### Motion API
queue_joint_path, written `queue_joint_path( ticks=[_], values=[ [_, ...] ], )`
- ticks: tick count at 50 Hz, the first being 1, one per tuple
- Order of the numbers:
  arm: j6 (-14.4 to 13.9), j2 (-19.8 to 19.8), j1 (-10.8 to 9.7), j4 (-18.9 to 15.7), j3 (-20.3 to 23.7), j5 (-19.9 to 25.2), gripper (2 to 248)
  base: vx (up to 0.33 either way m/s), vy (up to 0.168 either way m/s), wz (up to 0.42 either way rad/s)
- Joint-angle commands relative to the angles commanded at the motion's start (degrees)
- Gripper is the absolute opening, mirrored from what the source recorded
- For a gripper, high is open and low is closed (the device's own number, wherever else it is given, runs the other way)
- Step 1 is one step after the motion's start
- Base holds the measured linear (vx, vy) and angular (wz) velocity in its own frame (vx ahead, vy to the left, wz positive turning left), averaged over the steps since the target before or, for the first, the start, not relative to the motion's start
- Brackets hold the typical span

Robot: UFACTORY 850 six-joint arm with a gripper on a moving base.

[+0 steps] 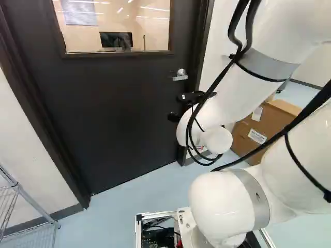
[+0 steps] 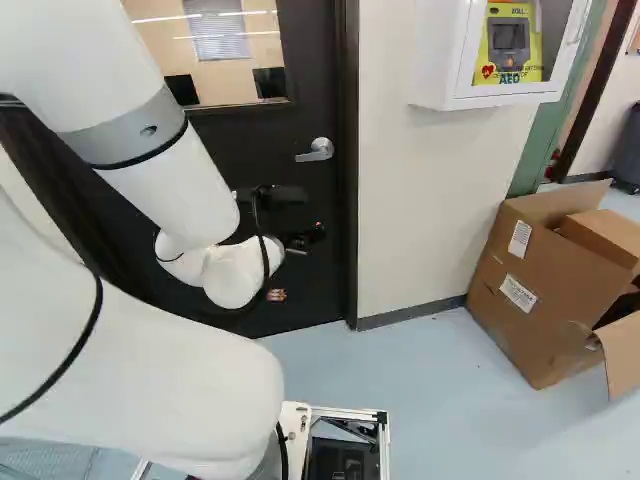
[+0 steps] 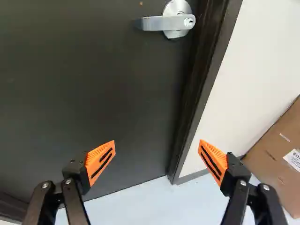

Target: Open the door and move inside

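Plainly, the dark door stands shut in its frame, filling much of the left base view. The white arm reaches toward it from the right of that view. An open cardboard box sits on the floor, against the wall at the right of the right base view. The pincer is spread wide, with nothing between its orange pads. Ahead of it, well apart, the silver lever handle lies level on the door, near the frame.
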Motion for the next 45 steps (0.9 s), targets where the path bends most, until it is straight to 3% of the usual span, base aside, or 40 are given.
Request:
queue_joint_path(
  ticks=[45],
  values=[
    [0.0,0.98,0.0,0.0,-5.52,0.0,247,0.0,0.0,0.0]
  ],
)
